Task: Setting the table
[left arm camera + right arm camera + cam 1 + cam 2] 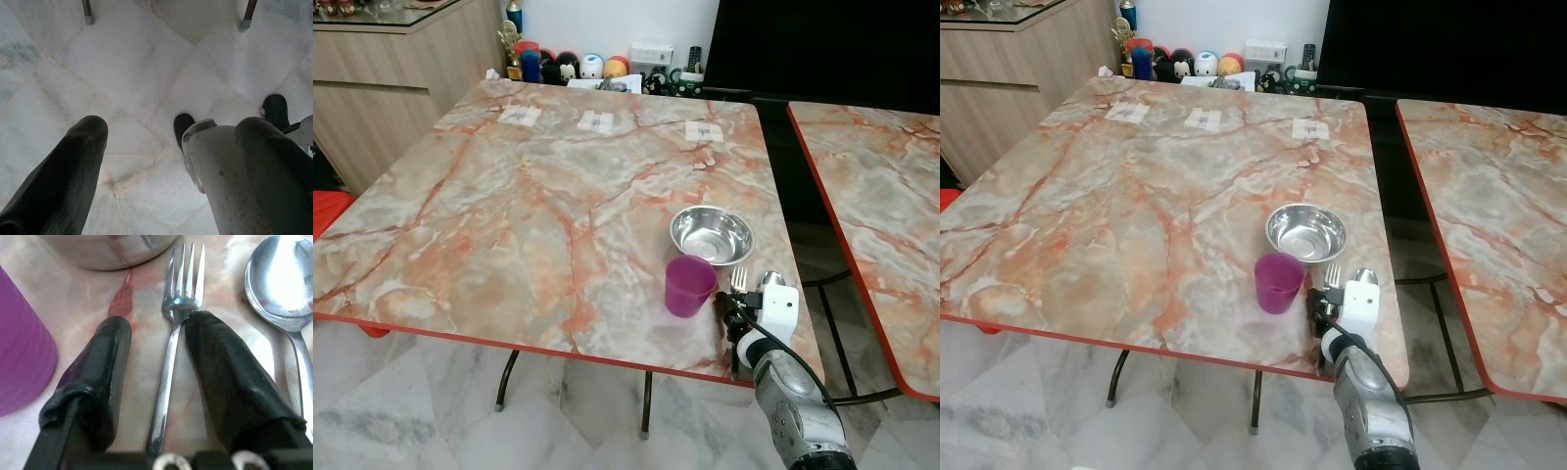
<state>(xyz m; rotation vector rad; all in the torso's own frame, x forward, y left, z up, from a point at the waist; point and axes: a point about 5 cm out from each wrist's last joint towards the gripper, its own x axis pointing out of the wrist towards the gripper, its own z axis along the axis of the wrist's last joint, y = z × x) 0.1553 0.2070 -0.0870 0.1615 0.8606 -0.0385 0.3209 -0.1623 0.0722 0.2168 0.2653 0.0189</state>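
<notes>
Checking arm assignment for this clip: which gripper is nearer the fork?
Right. The right gripper straddles the fork on the table, fingers open either side of its handle. The left gripper hangs over the floor, away from it.

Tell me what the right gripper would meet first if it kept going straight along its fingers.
Probably the steel bowl. The right gripper lies open, straddling the fork on the table, pointing along it towards the bowl's base just past the tines. The purple cup and spoon lie off to either side.
</notes>
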